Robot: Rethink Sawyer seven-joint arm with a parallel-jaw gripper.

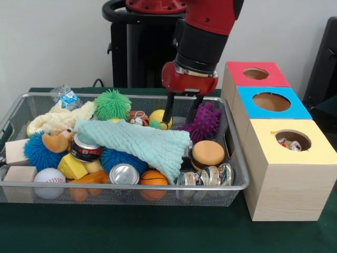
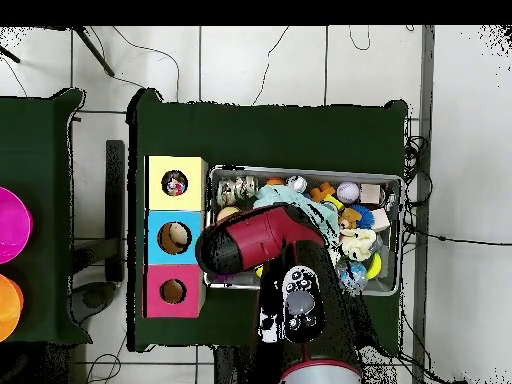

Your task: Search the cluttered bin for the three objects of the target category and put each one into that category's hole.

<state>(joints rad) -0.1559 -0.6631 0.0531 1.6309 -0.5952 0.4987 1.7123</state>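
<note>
Looks partly done, with something already down the yellow box's hole [image 1: 293,140] and one in the blue box's hole [image 2: 174,237], gripper [image 1: 182,112] spread wide and empty over the right half of the bin [image 1: 239,185], plenty left to sort.

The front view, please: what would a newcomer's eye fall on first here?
Most likely the red and black arm coming down into the wire bin, its pincer open over the toys beside a purple spiky ball. Next, the mint green cloth draped across the middle of the clutter. Right of the bin stand three wooden boxes with round holes, topped red, blue and yellow.
</note>
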